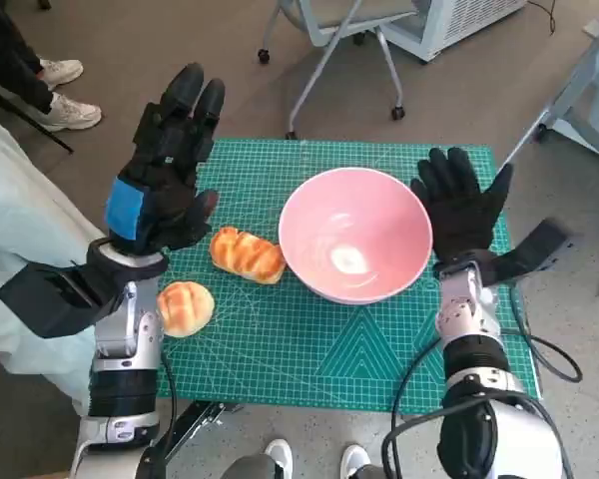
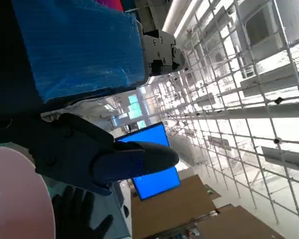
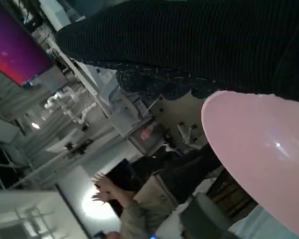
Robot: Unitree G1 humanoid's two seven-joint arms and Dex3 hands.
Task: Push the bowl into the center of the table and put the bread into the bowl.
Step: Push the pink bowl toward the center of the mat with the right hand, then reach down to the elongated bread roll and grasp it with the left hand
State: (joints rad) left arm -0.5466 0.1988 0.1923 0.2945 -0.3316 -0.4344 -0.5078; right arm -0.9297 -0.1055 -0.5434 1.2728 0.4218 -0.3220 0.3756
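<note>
A pink bowl (image 1: 354, 235) stands empty near the middle of the green cutting mat (image 1: 280, 344); its rim also shows in the left wrist view (image 2: 20, 199) and the right wrist view (image 3: 261, 149). My right hand (image 1: 464, 205), fingers spread, hovers just right of the bowl. Two golden bread rolls lie left of the bowl: a long one (image 1: 247, 254) close to its rim and a round one (image 1: 185, 307) nearer the front left. My left hand (image 1: 165, 170) hovers raised above the mat's left part, fingers extended, holding nothing.
An office chair base (image 1: 329, 60) stands beyond the table's far edge. A person's feet in white shoes (image 1: 65, 95) are at the upper left, and pale cloth (image 1: 10, 230) lies at the table's left. A person with a raised hand (image 3: 107, 186) shows in the right wrist view.
</note>
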